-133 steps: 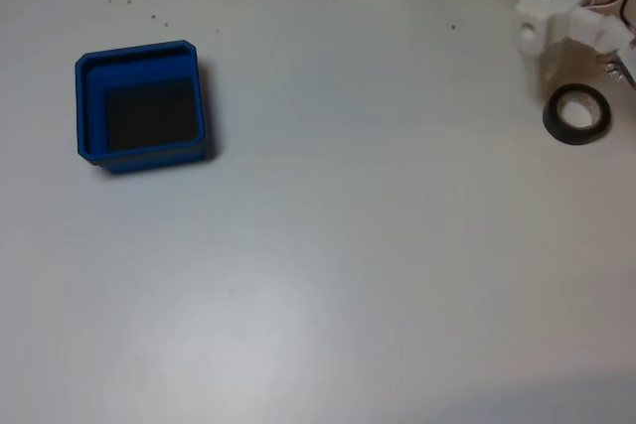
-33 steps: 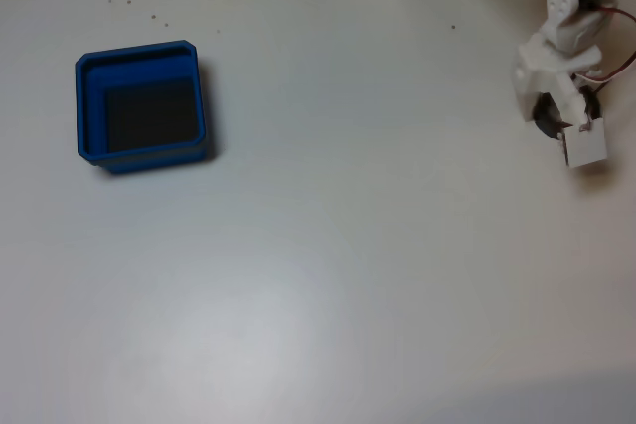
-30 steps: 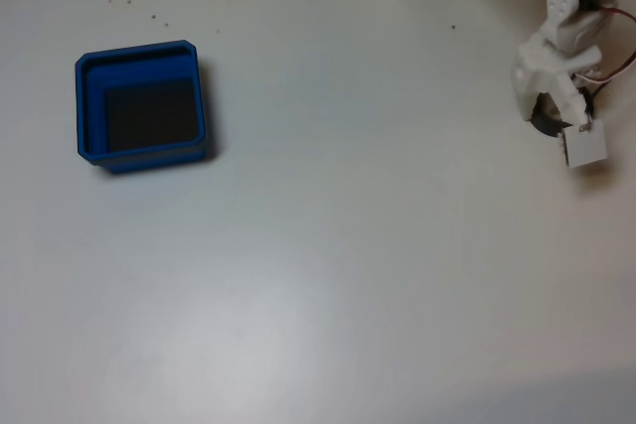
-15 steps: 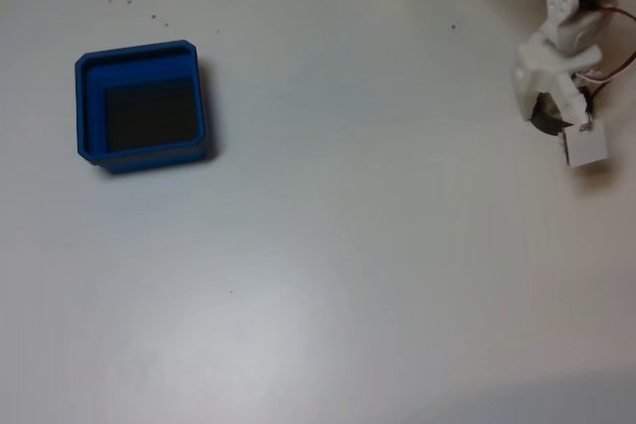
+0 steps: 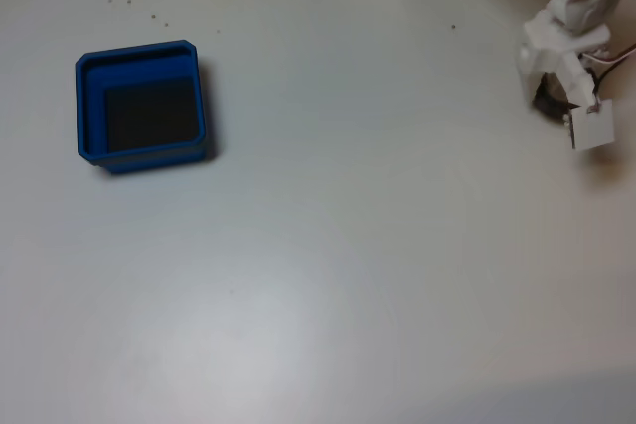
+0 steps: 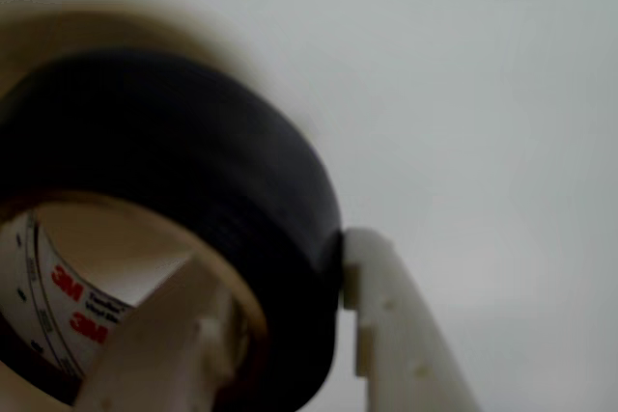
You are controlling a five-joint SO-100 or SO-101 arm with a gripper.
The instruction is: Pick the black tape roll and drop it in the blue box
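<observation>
A: Where is the tape point(image 6: 203, 190)?

B: At the table's point(image 5: 378, 245) right edge in the fixed view, pinched by the gripper point(image 6: 290, 335): one finger point(image 6: 164, 344) inside the core, one point(image 6: 396, 325) outside.

A: Its orientation?

B: Tilted, its open core facing the wrist camera. The box point(image 5: 89, 106) sits far left.

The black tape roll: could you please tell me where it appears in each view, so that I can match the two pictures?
Fixed view: the black tape roll is a dark sliver at the far right, mostly hidden under the white gripper.
Wrist view: the roll fills the left half, one finger inside its beige core, the other against its outer wall.
Shared landmark: the gripper and the pale table.
</observation>
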